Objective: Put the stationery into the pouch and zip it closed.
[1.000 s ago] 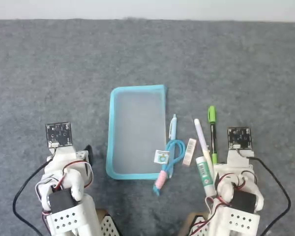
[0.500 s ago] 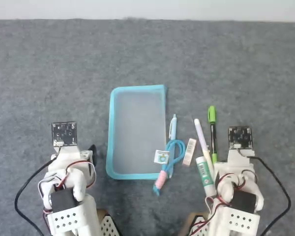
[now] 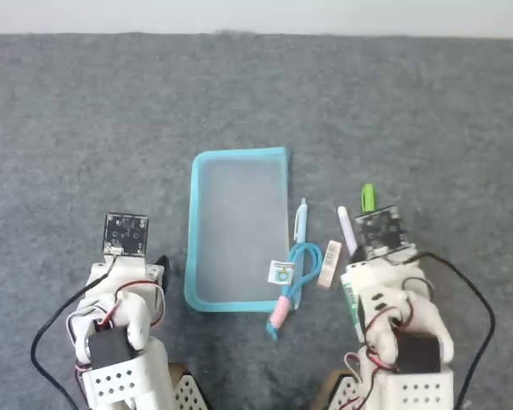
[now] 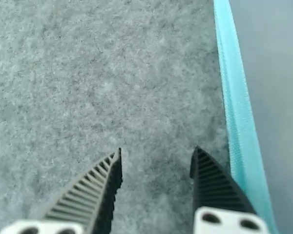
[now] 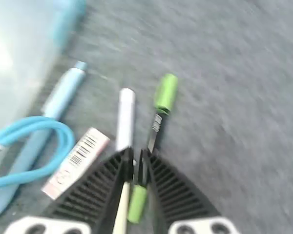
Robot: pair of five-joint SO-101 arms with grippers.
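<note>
The left tool (image 4: 157,158) is spread wide, with nothing between its ridged fingers (image 4: 102,183), and hangs low over the grey felt desk (image 3: 427,102). The teal zip edge of the pouch (image 3: 238,231) runs just beside one finger. The pouch lies flat ahead of this tool and to its inner side, towards the other arm. I cannot tell whether its zip is open

The right tool (image 5: 137,158) has its fingers pressed almost together, with only a slit between them, and pinches nothing. It is poised over the stationery. Straight ahead of its tips lie the white pen (image 5: 125,114) and the green-capped pen (image 5: 164,92), side by side and nearly parallel, their near ends passing beneath the tool. On the pouch side of this tool lie a barcoded stick (image 5: 77,163), a blue cord loop (image 5: 44,141) and a light blue pen (image 5: 63,95), with the loop draped across that pen and the pouch beyond them. All of these lie on the desk outside the pouch. In the high view a green-labelled tube (image 3: 350,301) peeps out from under the right arm, just behind the tool
</note>
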